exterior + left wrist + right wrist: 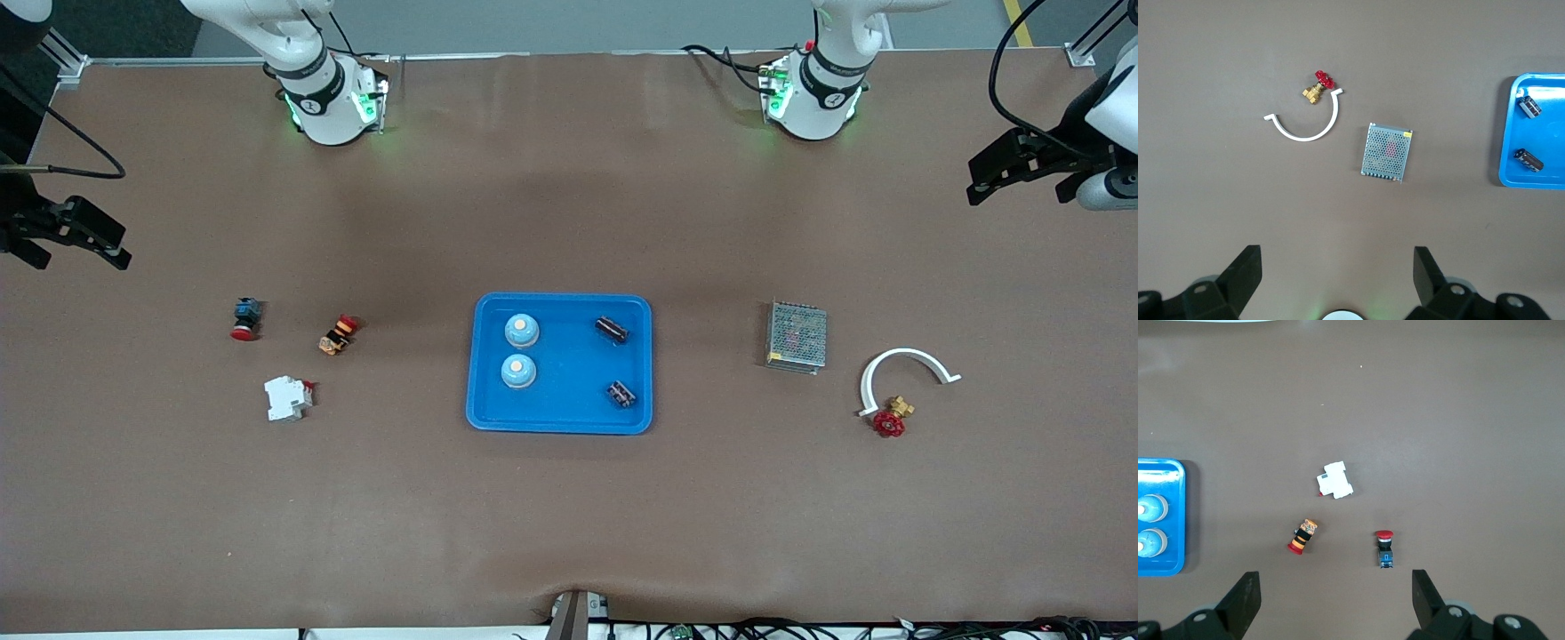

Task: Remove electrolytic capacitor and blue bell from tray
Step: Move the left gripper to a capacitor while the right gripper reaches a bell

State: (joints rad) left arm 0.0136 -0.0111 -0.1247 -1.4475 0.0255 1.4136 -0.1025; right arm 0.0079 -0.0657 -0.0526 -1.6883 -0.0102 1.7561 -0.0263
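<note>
Nothing lifted yet: bells (521,331) and capacitors (612,329) sit in the tray (560,420), centre frame. Left tool (1013,169) at the right edge and right tool (76,236) at the left edge hang wide open, empty (both waiting). Next, I'd say, one reaches down over the tray.

Robotics lab — two arm bases (329,102) on a brown table (569,516)

Toward right arm's end: red-capped push button (245,318), orange-and-black switch (337,334), white breaker (286,397) nearest the front camera.
Toward left arm's end: metal mesh box (797,335), white curved bracket (905,367), brass valve (892,418) touching one bracket end.
</note>
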